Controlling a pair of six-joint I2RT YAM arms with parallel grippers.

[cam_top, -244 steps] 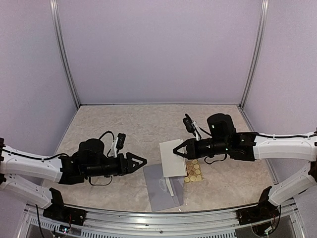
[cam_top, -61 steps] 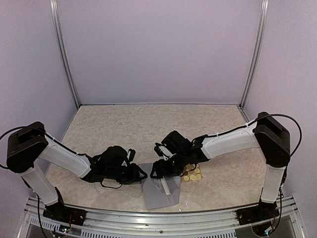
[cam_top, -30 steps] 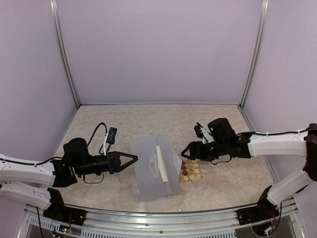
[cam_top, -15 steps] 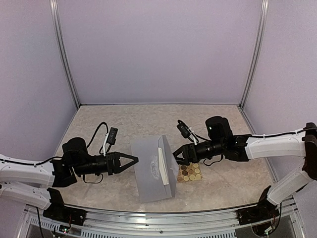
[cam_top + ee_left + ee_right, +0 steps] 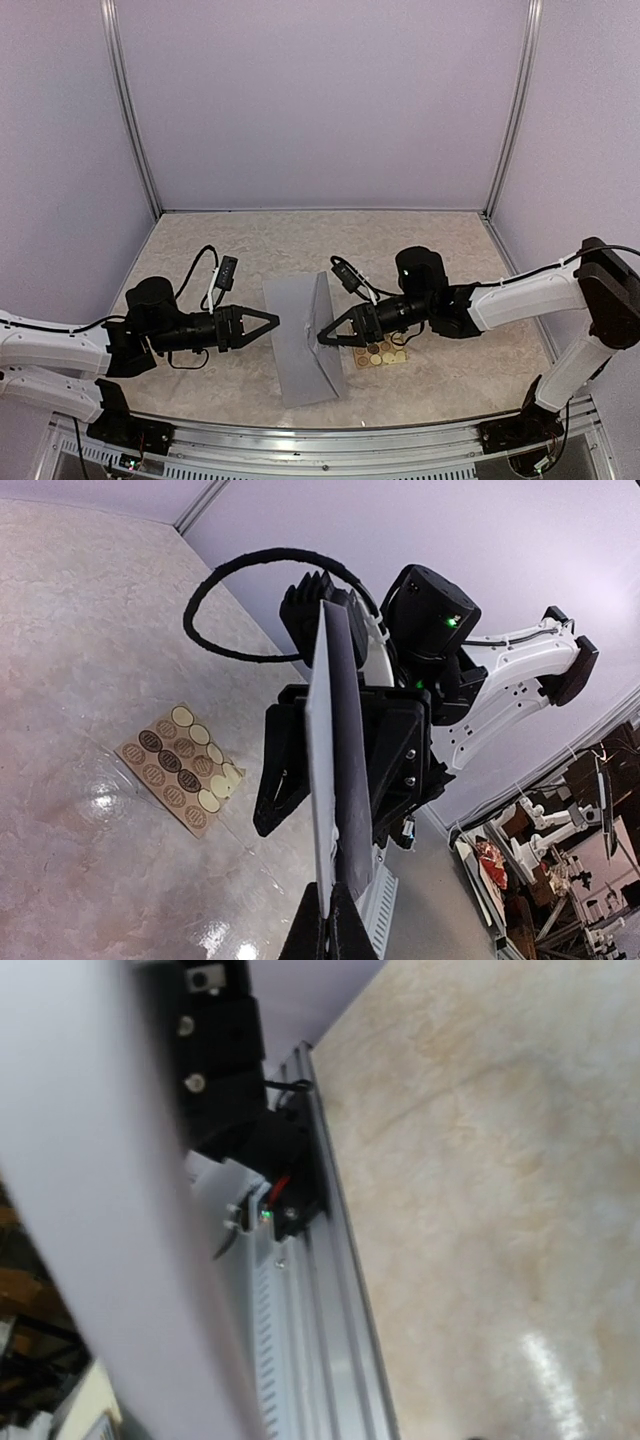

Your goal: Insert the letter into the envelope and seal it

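Observation:
The grey-lavender envelope (image 5: 298, 345) is held up off the table, nearly on edge. My left gripper (image 5: 272, 322) is shut on its left edge. In the left wrist view the envelope (image 5: 325, 730) runs edge-on up from my fingertips (image 5: 322, 935). A thin white sliver (image 5: 334, 832) between its two layers may be the letter, which is otherwise hidden. My right gripper (image 5: 322, 338) is at the envelope's right edge. Its black fingers (image 5: 275, 790) stand apart on either side of the paper, open. The right wrist view shows blurred grey envelope (image 5: 80, 1210), the table and the metal rail, and no fingers.
A tan sheet of round stickers (image 5: 383, 352) lies on the marble-patterned table (image 5: 300, 250) under my right arm and also shows in the left wrist view (image 5: 180, 770). The metal rail (image 5: 320, 440) runs along the near edge. Lavender walls enclose the table.
My right gripper has moved left to the envelope's right edge and its jaws have opened wider around it. The envelope's flap has folded over the letter. The left arm has risen a little and turned.

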